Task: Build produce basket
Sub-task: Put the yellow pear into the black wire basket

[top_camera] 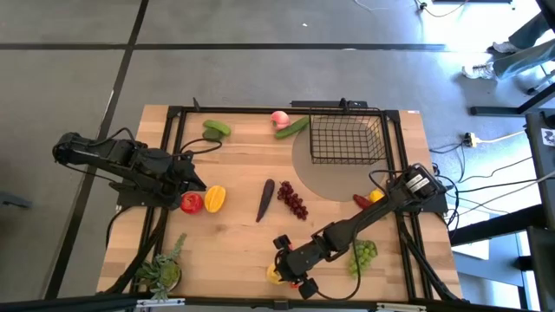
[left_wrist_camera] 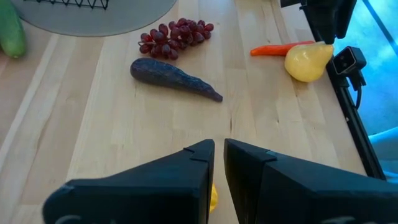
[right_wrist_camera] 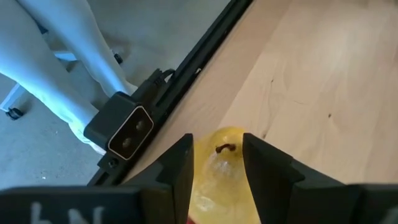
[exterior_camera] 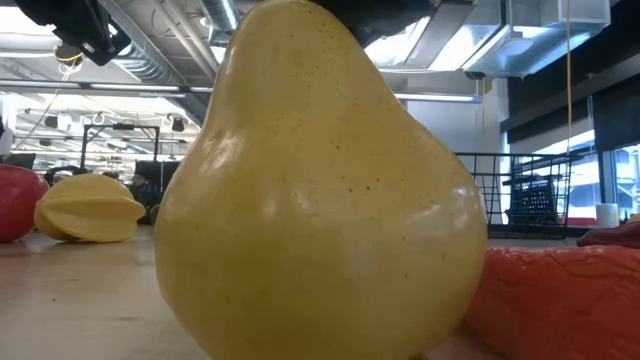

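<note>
L arm is idling at the desk's left side, left gripper (top_camera: 192, 184) w/ jaws pressed together, nothing in them, sitting just beside a red round toy pepper (top_camera: 191, 203) and a yellow ribbed toy starfruit (top_camera: 214, 198).

Mid-desk, a dark purple toy eggplant (top_camera: 264, 200) and a dark red grape bunch (top_camera: 293, 200) are lying loose, untouched. At the far edge, a green cucumber (top_camera: 216, 129), a pink peach (top_camera: 279, 119) and another green veg are waiting.

R arm is reaching to the near edge; right gripper (right_wrist_camera: 216, 168) is straddling a yellow pear-shaped plastic fruit (right_wrist_camera: 219, 177), jaws part-spread on either side of its stem end, apparently touching the skin but can't confirm a firm pinch. An orange carrot (left_wrist_camera: 280, 49) is lying touching the pear. Green grapes (top_camera: 365, 253) are sitting near the R arm's forearm.

The black wire-mesh basket (top_camera: 347, 139) is standing far right, looking empty, well apart from the pear.

Risks: the pear is smooth and tapering, so a grip this high near the stem could squirt it out on lifting. It's sitting close to the near desk edge, so a slip may be rolling it off. The carrot could be getting dragged along.
</note>
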`<state>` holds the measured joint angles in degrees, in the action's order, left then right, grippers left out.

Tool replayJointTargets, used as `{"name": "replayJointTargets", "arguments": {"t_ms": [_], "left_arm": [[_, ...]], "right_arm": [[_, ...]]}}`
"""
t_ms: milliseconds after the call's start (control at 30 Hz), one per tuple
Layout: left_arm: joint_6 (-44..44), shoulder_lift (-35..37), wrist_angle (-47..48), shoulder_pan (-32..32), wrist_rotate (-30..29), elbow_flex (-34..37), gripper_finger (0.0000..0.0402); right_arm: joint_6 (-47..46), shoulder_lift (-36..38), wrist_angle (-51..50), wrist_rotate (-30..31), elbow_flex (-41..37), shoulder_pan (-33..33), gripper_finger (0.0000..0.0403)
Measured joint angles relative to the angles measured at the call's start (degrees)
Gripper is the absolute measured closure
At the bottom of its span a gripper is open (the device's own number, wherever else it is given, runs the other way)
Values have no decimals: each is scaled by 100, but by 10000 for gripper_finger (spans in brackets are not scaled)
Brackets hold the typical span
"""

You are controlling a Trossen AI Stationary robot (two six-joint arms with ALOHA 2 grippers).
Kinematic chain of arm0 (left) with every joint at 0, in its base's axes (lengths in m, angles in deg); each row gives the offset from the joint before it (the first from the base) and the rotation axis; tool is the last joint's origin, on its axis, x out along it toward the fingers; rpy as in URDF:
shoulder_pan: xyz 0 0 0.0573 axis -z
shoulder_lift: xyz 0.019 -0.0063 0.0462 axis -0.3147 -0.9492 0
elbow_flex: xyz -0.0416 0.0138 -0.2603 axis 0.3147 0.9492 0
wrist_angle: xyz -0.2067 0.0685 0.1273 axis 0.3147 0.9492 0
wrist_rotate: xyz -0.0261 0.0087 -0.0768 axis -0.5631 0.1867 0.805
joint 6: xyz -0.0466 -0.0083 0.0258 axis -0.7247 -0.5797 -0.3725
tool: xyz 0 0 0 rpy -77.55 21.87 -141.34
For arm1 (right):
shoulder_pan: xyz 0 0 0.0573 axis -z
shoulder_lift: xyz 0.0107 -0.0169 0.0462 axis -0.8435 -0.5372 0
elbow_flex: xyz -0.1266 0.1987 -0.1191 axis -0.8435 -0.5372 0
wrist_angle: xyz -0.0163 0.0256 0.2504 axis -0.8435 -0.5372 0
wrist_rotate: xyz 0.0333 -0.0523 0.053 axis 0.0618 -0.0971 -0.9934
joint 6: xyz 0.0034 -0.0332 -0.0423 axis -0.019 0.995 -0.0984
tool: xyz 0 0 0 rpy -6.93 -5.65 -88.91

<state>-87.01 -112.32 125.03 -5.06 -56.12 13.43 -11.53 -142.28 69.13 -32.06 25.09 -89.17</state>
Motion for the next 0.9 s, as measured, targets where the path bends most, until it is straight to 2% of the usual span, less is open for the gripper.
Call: {"name": "replayJointTargets", "arguments": {"t_ms": [333,900], "left_arm": [[0,0,0,0,0,0,374],[2,0,1,-1,0,0,374]], "right_arm": [[-178,0,42,161,0,0,277],[-287,0,37,182,0,0,356]]}}
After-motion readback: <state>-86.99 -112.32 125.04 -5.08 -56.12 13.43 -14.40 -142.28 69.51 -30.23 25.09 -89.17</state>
